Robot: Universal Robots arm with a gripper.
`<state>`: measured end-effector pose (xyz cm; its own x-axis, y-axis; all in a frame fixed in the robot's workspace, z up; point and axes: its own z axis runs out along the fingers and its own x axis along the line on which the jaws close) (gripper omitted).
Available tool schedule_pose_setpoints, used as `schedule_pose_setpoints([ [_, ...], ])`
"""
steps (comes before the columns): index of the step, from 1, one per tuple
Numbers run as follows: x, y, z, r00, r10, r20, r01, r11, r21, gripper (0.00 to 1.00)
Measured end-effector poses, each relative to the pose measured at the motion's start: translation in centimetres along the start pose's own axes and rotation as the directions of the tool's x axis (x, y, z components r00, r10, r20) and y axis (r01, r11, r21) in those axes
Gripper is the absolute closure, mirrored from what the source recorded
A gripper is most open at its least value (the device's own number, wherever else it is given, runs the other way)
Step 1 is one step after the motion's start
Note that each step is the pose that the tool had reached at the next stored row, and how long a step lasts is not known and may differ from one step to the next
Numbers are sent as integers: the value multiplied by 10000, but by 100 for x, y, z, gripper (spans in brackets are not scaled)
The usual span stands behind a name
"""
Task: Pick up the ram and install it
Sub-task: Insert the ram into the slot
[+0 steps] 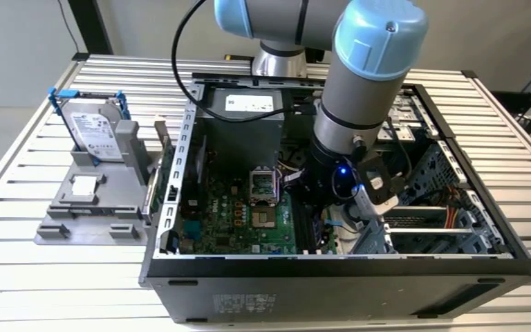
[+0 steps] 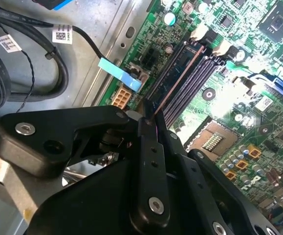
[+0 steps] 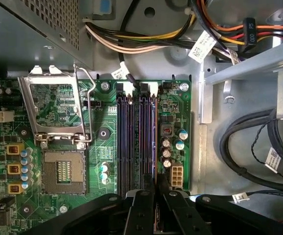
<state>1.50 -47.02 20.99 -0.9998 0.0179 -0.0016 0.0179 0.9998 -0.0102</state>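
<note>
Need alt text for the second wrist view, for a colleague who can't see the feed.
The black gripper holds the ram edge-on over the long black memory slots of the green motherboard. Black cables lie on the grey case floor beside the board.

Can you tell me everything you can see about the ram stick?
The ram is a long, thin, flat stick, seen edge-on in both wrist views, dark with a reddish-brown top edge. It stands on its edge in one of the motherboard slots, in line with them. Its near end runs between the black fingers of the gripper, which close on it. Its chips cannot be made out.
</note>
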Motion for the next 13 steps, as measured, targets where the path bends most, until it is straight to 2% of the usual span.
schedule_pose_setpoints([
  [8,1,0,8,10000,0,0,0,10000,1,100],
  [9,1,0,9,10000,0,1,0,10000,0,0],
  [13,1,0,12,10000,0,0,0,10000,5,0],
])
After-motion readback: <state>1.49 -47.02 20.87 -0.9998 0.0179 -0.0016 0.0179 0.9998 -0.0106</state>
